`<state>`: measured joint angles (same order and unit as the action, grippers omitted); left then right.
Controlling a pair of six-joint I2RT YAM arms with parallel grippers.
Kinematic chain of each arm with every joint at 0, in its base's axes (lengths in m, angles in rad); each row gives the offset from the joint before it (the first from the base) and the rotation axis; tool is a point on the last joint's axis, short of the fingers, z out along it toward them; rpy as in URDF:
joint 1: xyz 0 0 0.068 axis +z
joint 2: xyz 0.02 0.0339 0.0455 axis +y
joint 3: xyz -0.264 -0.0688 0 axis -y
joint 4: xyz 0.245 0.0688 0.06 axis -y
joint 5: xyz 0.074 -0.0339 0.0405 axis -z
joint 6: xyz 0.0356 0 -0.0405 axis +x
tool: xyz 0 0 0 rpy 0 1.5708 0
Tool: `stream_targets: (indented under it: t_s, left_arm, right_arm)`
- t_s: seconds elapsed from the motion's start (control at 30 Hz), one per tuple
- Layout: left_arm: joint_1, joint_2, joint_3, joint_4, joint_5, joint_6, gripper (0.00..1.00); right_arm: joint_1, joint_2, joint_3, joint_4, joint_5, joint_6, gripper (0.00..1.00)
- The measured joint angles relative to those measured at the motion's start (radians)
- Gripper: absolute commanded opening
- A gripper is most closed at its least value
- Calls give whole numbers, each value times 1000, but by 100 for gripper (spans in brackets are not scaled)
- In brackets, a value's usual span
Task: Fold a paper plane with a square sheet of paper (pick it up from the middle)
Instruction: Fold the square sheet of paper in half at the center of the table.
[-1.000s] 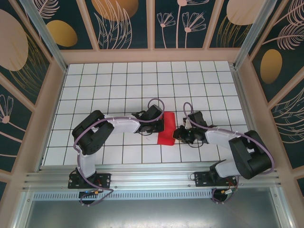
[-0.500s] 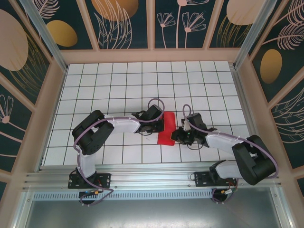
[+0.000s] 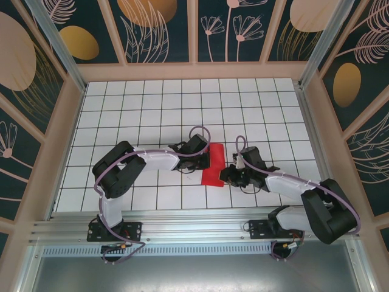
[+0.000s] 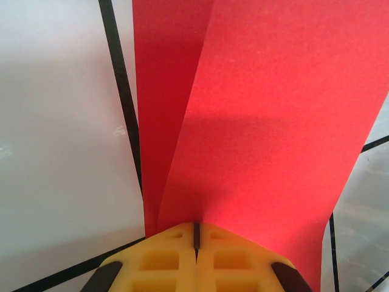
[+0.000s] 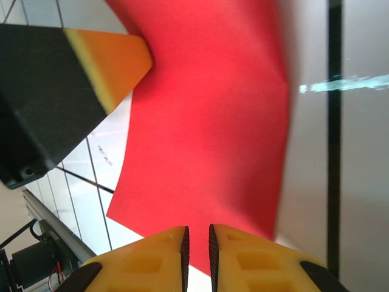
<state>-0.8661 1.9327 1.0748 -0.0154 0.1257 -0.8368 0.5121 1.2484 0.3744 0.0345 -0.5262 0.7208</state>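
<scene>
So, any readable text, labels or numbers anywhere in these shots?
None to read. The red paper is plain, the tiled table carries only grid lines, and the wall panels show leaf and flower patterns, no lettering.

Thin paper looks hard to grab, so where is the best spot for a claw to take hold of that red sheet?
On the red sheet, likely the right edge, approached level from the right. The left gripper pinches the opposite side, and the paper seems to bow up off the table, leaving an edge to close on.
</scene>
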Motion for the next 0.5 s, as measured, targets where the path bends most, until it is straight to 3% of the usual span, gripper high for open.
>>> stream_targets:
  t_s: [0.5]
  left_arm:
    - [0, 1, 2, -1, 0, 7, 0]
  right_arm:
    - [23, 32, -40, 23, 12, 37, 20]
